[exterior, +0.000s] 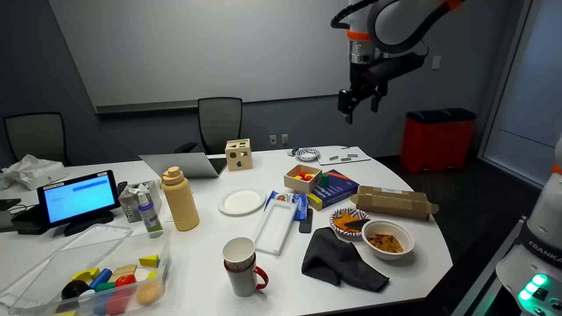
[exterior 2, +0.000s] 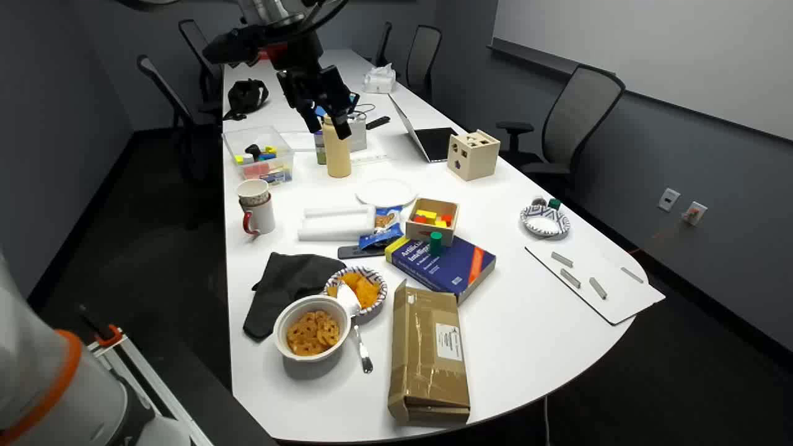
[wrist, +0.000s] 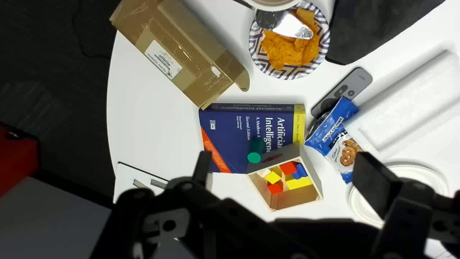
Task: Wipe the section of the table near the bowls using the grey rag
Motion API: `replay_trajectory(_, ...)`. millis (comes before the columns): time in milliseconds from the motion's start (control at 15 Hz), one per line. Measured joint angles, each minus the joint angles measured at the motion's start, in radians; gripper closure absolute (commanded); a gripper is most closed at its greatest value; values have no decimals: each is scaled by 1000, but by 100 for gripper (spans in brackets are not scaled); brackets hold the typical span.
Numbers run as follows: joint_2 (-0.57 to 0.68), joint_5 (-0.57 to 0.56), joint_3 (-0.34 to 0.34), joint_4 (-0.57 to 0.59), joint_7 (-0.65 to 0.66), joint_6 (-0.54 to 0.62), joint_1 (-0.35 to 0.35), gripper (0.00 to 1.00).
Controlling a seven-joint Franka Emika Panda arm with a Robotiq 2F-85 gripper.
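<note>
The grey rag, a dark crumpled cloth, lies on the white table (exterior: 202,272) beside the bowls in both exterior views (exterior: 340,263) (exterior 2: 291,282). Part of it shows in the wrist view (wrist: 377,28). A white bowl (exterior: 382,253) holds brown pretzel snacks. A patterned bowl (exterior 2: 380,288) holds orange chips and a utensil; it also shows in the wrist view (wrist: 256,50). I cannot tell whether the rag touches the bowls. My gripper (exterior: 362,110) is high above the table, away from the rag. Its fingers are wide apart with nothing between them in the wrist view (wrist: 285,176).
A cardboard box (exterior 2: 427,353) and a blue book (exterior 2: 427,266) lie near the bowls. A wooden box of blocks (exterior 2: 427,230) stands by the book. A white tray (exterior: 275,226), stacked cups (exterior: 241,276) and a tan bottle (exterior: 181,204) stand further along.
</note>
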Motion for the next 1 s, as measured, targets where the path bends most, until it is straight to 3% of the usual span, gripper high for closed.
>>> replay_trajectory(667,15,0,-4,-2,-1,0,14,0)
replay_trajectory(1000,177,39,8,-63,-10,127,116,0)
